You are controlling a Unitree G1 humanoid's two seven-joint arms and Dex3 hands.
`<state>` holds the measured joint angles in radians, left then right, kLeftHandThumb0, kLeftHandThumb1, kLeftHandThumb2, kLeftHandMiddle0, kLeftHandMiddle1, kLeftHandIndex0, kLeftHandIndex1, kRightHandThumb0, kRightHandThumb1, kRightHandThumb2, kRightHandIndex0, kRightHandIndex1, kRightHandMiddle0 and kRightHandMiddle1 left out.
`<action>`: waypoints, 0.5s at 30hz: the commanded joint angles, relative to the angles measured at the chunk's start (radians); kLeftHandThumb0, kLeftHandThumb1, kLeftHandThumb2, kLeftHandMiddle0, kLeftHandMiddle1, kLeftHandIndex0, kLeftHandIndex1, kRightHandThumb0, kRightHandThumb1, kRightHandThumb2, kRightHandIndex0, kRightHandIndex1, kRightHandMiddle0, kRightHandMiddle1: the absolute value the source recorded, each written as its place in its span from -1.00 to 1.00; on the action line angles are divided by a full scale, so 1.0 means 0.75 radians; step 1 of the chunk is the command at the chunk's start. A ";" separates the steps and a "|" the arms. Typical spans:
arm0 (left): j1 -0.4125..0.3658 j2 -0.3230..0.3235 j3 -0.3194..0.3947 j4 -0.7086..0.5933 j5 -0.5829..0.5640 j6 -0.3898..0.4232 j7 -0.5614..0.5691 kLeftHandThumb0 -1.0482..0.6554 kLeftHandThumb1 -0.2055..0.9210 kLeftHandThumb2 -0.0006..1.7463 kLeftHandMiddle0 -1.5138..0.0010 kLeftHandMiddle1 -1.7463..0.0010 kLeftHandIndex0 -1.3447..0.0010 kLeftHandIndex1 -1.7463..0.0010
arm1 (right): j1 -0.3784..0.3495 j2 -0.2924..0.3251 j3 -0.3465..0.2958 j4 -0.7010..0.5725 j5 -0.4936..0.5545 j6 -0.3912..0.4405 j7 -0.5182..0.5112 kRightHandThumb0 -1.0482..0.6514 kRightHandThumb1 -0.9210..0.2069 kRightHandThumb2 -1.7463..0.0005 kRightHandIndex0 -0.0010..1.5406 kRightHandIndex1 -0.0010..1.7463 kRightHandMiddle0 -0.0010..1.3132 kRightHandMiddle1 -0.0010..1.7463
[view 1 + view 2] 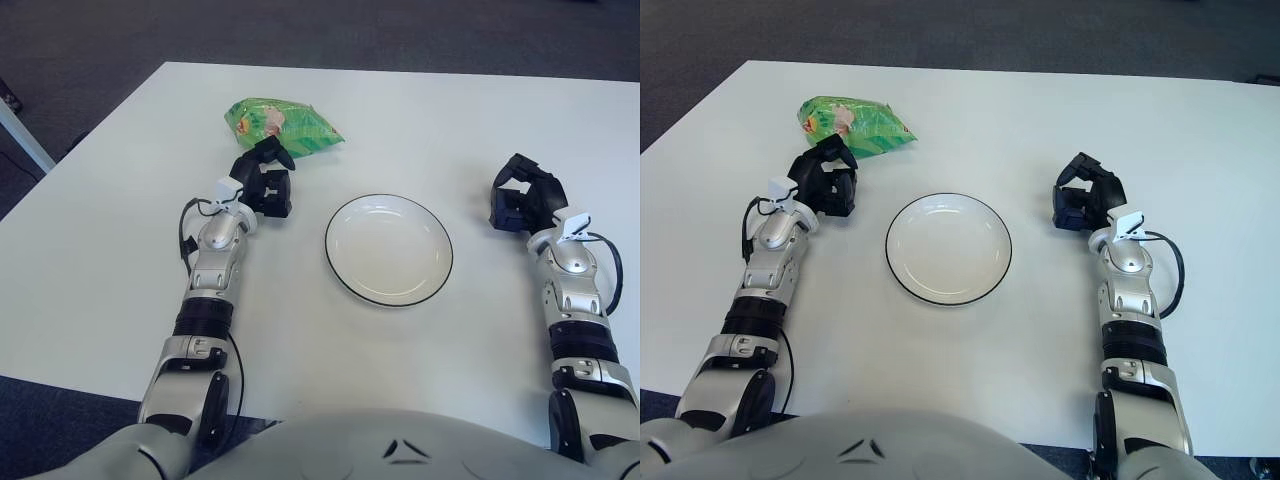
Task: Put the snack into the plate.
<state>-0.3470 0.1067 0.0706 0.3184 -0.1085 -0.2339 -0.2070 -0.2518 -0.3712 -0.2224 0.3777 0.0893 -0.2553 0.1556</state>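
A green snack bag [283,124] lies on the white table toward the far left. An empty white plate with a dark rim [388,249] sits at the middle of the table. My left hand [264,178] hovers just on the near side of the bag, its fingers curled and reaching toward the bag's near edge, holding nothing. My right hand [522,195] shows to the right of the plate, fingers loosely curled with nothing in them.
The white table [420,120] spans the view, with dark carpet beyond its far edge. A pale bar [25,135] crosses the far left corner, off the table.
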 commanded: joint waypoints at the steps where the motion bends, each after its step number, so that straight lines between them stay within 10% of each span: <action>1: 0.027 0.002 -0.001 0.006 0.005 -0.018 -0.003 -0.38 -0.25 0.65 -0.74 -1.00 -0.03 -1.00 | 0.040 0.004 0.007 0.009 -0.008 0.027 0.011 -0.34 0.09 -0.54 0.70 1.00 -0.05 1.00; 15: 0.027 0.000 0.000 0.011 0.012 -0.024 0.010 -0.38 -0.26 0.65 -0.75 -1.00 -0.04 -1.00 | 0.038 0.007 0.007 0.015 -0.005 0.016 0.014 -0.35 0.09 -0.54 0.71 1.00 -0.04 1.00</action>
<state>-0.3468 0.1067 0.0706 0.3189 -0.1071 -0.2463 -0.2069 -0.2514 -0.3711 -0.2222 0.3772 0.0898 -0.2561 0.1570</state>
